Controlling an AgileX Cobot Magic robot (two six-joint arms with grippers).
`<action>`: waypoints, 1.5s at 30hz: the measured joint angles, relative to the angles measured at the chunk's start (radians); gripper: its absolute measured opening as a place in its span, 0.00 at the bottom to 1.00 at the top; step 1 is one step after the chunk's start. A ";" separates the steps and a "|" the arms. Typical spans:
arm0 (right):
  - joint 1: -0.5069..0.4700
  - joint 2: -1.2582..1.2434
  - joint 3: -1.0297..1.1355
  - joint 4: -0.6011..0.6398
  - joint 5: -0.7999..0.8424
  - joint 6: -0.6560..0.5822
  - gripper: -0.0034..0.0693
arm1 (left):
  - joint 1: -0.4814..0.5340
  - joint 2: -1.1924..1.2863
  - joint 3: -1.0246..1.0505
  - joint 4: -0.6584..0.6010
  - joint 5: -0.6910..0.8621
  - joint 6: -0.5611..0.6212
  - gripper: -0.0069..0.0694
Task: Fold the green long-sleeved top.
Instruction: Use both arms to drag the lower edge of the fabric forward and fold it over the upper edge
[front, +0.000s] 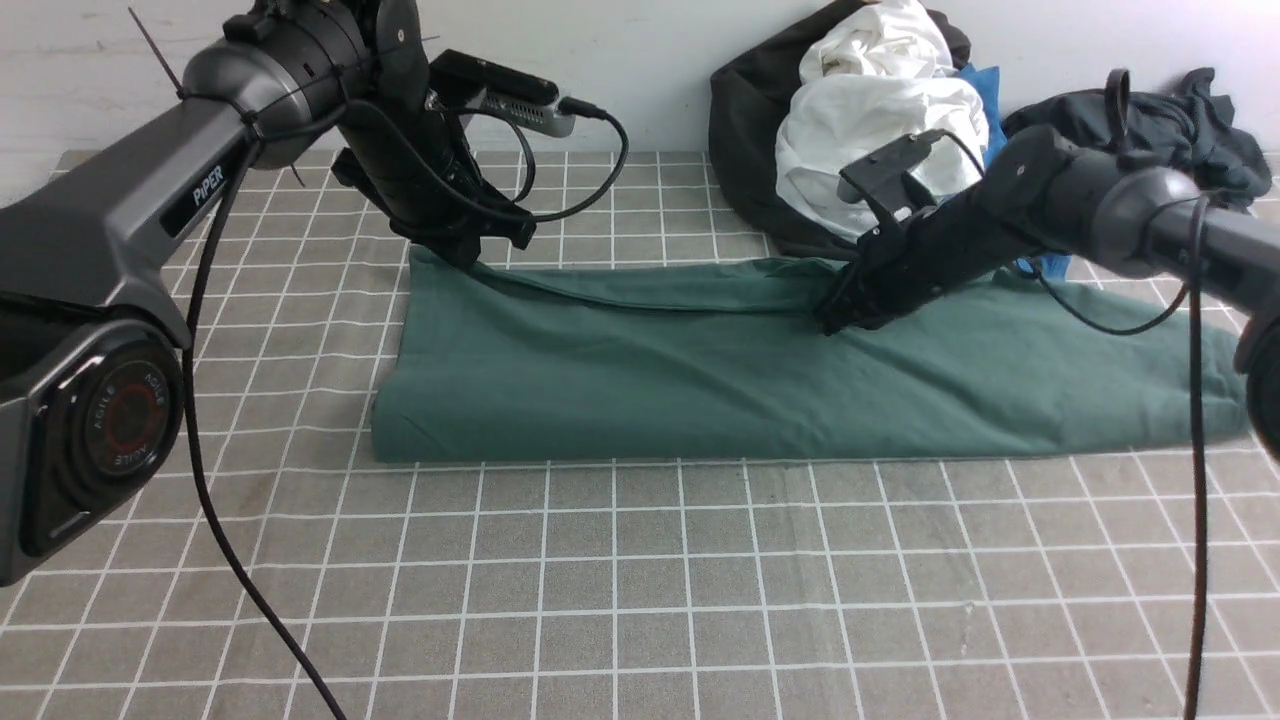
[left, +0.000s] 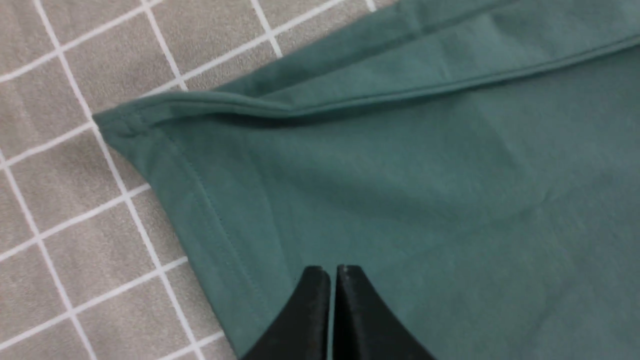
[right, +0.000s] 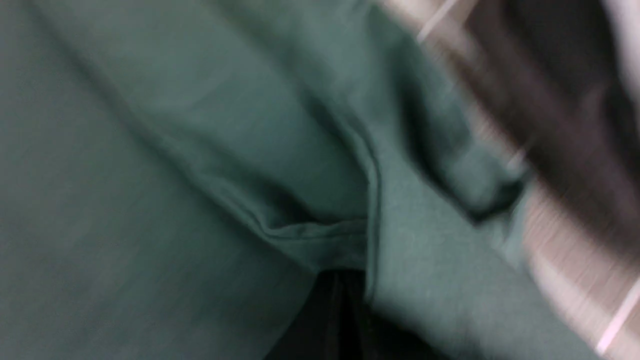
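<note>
Lying flat on the table (front: 640, 580), the green top (front: 700, 380) looks soft, light and floppy, best pinched at hems: the left gripper (left: 332, 274) hangs clenched and empty near a hemmed corner (left: 120, 122), while the right gripper (right: 345, 287) nips a bunched fold (right: 310, 235).

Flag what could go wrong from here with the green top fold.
1. Left gripper is shut over the flat green top with apparently nothing pinched, so a lift could come up empty.
2. Right gripper seems shut on a bunched ridge. The view is blurred, so it may hold one layer and skew the fold.
3. The clothes pile right behind it could snag.
</note>
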 joint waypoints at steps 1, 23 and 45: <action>0.004 0.009 0.000 0.014 -0.065 -0.004 0.03 | 0.000 -0.003 0.000 0.000 0.005 0.002 0.08; -0.073 -0.109 0.001 0.217 0.211 0.092 0.07 | -0.003 -0.260 -0.001 -0.079 0.143 0.045 0.08; 0.076 0.115 -0.057 0.640 -0.565 -0.228 0.10 | -0.119 -0.024 0.152 -0.145 0.126 0.089 0.08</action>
